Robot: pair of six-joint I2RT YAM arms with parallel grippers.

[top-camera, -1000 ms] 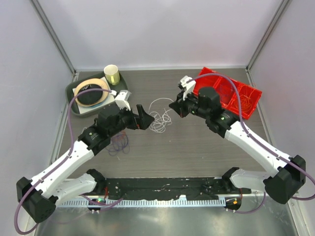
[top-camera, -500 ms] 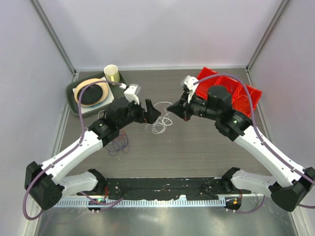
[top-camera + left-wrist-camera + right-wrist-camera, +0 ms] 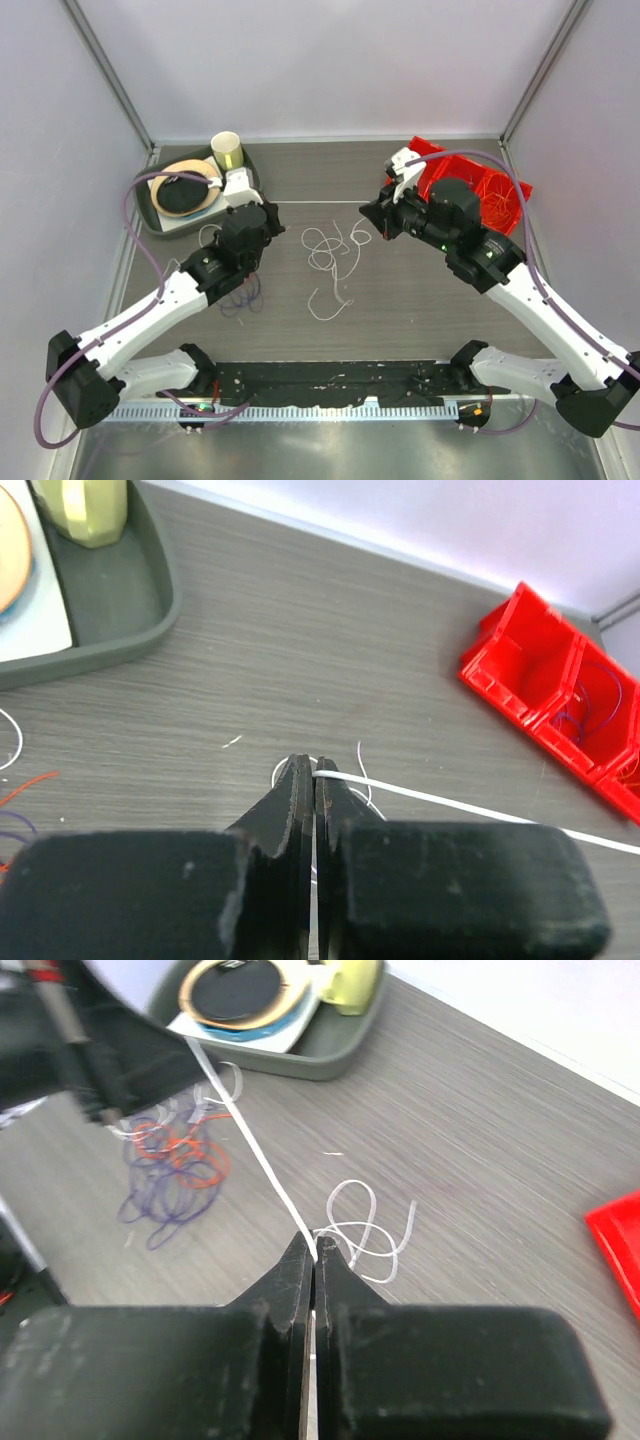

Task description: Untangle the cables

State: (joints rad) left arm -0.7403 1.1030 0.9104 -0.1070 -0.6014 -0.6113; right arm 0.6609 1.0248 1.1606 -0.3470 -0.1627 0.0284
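A thin white cable runs taut between my two grippers above the table. My left gripper is shut on one end of it. The right gripper is shut on the other end, and the white cable stretches from it toward the left arm. More white cable lies below in loose open loops on the table. A small tangle of purple and orange-red cables rests beside the left arm.
A red divided bin holding more wires stands at the back right, behind the right arm. At the back left, a grey tray carries a pale yellow cup and a round black disc.
The left gripper has shut on the white cable. Both grippers pulled apart, left one moving left and back, drawing the cable taut. The white bunch on the table spread into looser loops.
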